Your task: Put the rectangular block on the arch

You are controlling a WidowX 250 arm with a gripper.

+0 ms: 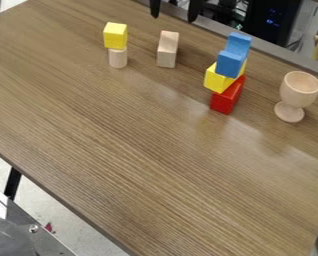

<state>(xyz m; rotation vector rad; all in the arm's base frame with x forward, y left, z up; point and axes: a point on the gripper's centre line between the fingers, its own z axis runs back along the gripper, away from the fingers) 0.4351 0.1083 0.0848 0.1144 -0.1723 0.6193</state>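
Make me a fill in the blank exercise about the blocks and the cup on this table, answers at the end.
The cube on top of the wooden cylinder is ____.
The topmost piece of the tall stack is ____.
The bottom block of that stack is ____.
In this view, the wooden cup stands to the ____ of that stack.

Missing words: yellow; blue; red; right.

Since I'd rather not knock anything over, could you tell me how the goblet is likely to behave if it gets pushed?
The goblet would probably tip easily if pushed high up, as its wide bowl sits above a smaller round foot. Once down, its rounded sides might let it roll. It looks wooden, so likely stiff.
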